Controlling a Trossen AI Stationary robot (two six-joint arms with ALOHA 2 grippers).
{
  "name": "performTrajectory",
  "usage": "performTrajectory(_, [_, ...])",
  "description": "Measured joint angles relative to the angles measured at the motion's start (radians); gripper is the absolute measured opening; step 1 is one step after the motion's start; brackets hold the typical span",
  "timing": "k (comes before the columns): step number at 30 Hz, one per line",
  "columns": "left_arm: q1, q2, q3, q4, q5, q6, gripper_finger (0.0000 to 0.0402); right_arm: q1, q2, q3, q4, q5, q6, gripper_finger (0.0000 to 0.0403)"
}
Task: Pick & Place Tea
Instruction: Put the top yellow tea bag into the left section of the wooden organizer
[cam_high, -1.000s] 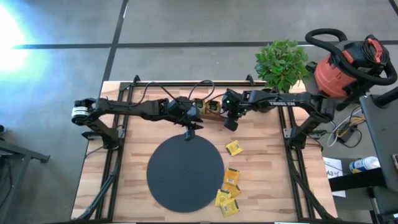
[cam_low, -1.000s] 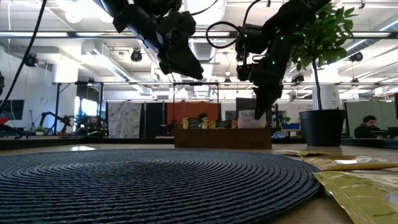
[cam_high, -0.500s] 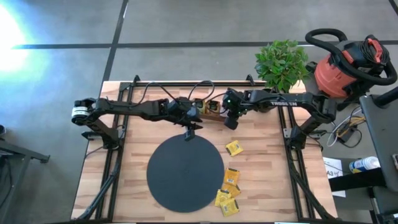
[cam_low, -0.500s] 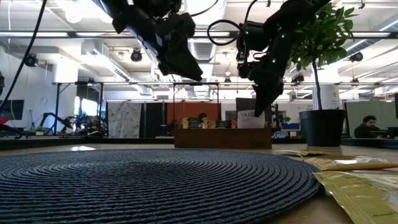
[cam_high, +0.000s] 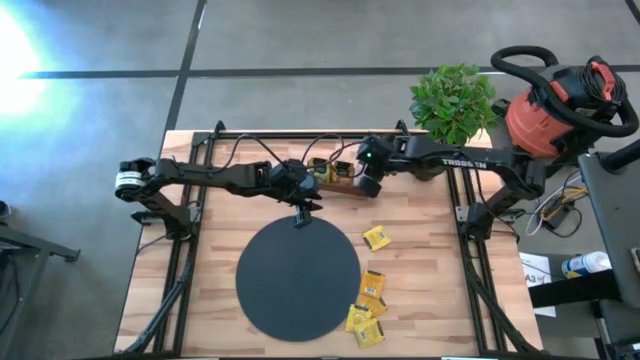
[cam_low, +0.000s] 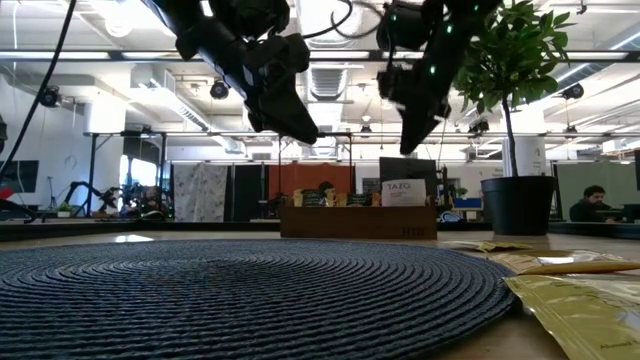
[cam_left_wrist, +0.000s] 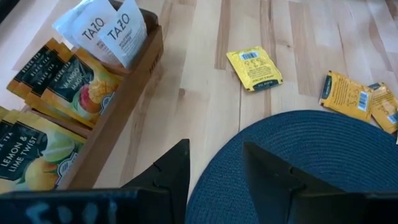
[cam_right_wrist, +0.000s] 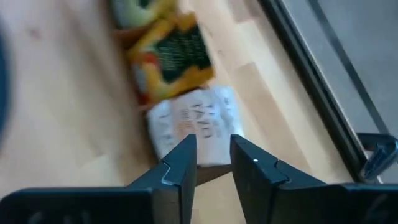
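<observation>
Several yellow tea sachets lie flat on the wood right of the black disc (cam_high: 298, 275): one (cam_high: 376, 238) alone, the rest (cam_high: 368, 310) clustered toward the near edge. In the left wrist view I see the lone sachet (cam_left_wrist: 254, 67). More sachets stand in the brown wooden tray (cam_high: 335, 172) at the far side, among them white ones (cam_right_wrist: 193, 121) at its right end. My right gripper (cam_high: 368, 186) hangs above those white sachets (cam_low: 403, 190), narrowly open (cam_right_wrist: 213, 158) and touching nothing. My left gripper (cam_high: 303, 212) hovers open (cam_left_wrist: 214, 169) over the disc's far rim.
A potted plant (cam_high: 453, 100) stands at the table's far right corner, with a red vacuum (cam_high: 560, 105) beyond it. Black frame rails (cam_high: 470, 260) run along the table's left and right sides. Bare wood lies between the tray and the disc (cam_left_wrist: 311, 162).
My right gripper has risen from the white sachets in the tray and drawn a little toward the far edge; the sachets stay standing in the tray. The sachets on the table have not moved.
</observation>
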Motion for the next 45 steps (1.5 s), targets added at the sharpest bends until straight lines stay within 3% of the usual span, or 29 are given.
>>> performTrajectory(4, [0.0, -0.002, 0.0, 0.003, 0.001, -0.002, 0.014, 0.048, -0.031, 0.017, -0.08, -0.097, 0.025, 0.0089])
performTrajectory(8, [-0.002, -0.002, 0.0, 0.003, 0.016, -0.003, 0.014, 0.121, -0.06, -0.031, -0.134, -0.205, 0.154, 0.0083])
performTrajectory(16, [-0.05, -0.003, -0.01, 0.019, 0.084, 0.027, 0.014, 0.386, -0.084, -0.149, -0.1, -0.215, 0.54, 0.0082])
performTrajectory(22, [-0.123, 0.022, -0.032, 0.14, 0.084, 0.065, 0.014, 0.561, -0.072, -0.208, -0.046, -0.21, 0.816, 0.0081])
performTrajectory(26, [-0.147, 0.076, -0.032, 0.231, 0.086, 0.111, 0.014, 0.642, -0.069, -0.245, -0.03, -0.15, 0.937, 0.0074])
performTrajectory(33, [-0.148, 0.201, -0.021, 0.366, 0.084, 0.108, 0.014, 0.68, -0.073, -0.36, -0.004, -0.074, 1.149, 0.0059])
performTrajectory(38, [-0.161, 0.303, 0.033, 0.388, 0.084, 0.101, 0.014, 0.664, -0.079, -0.453, 0.156, -0.071, 1.251, 0.0049])
performTrajectory(45, [-0.166, 0.421, 0.119, 0.388, 0.048, 0.094, 0.014, 0.638, -0.079, -0.478, 0.169, 0.024, 1.361, 0.0049])
